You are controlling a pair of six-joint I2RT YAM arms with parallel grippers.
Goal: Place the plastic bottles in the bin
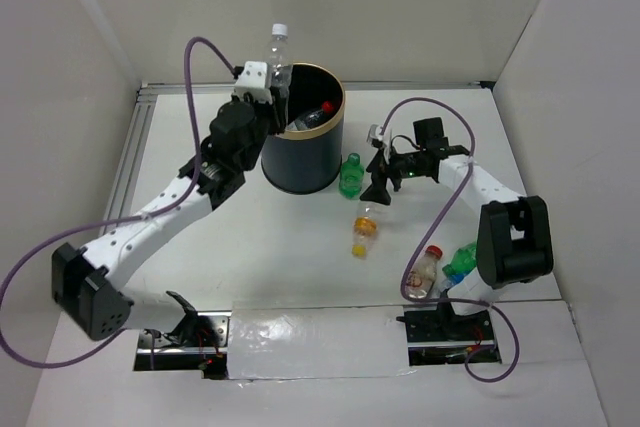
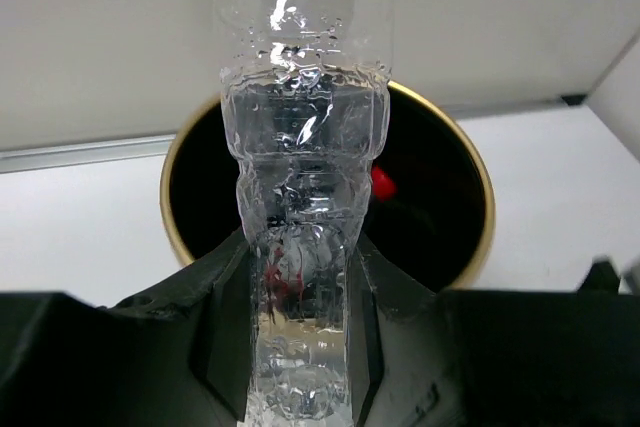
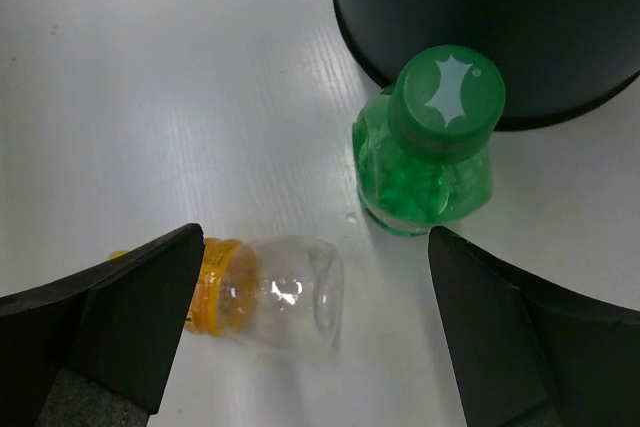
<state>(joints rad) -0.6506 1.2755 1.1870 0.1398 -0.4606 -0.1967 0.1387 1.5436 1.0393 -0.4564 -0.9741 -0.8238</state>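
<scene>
My left gripper [image 1: 268,95] is shut on a clear bottle with a white cap [image 1: 279,55] and holds it upright over the near-left rim of the dark bin [image 1: 300,162]. In the left wrist view the clear bottle [image 2: 300,247] stands between the fingers, with the bin's gold rim [image 2: 480,217] behind it. A red-capped bottle [image 1: 318,113] lies inside the bin. My right gripper [image 1: 378,187] is open above a lying clear bottle with a yellow label [image 3: 265,292] and an upright green bottle [image 3: 425,152] beside the bin [image 3: 500,17].
The green bottle [image 1: 350,175] stands against the bin's right side and the yellow-label bottle [image 1: 364,229] lies in mid-table. A red-capped bottle [image 1: 424,271], a green one [image 1: 460,259] and a blue-capped one [image 1: 446,277] lie by the right arm's base.
</scene>
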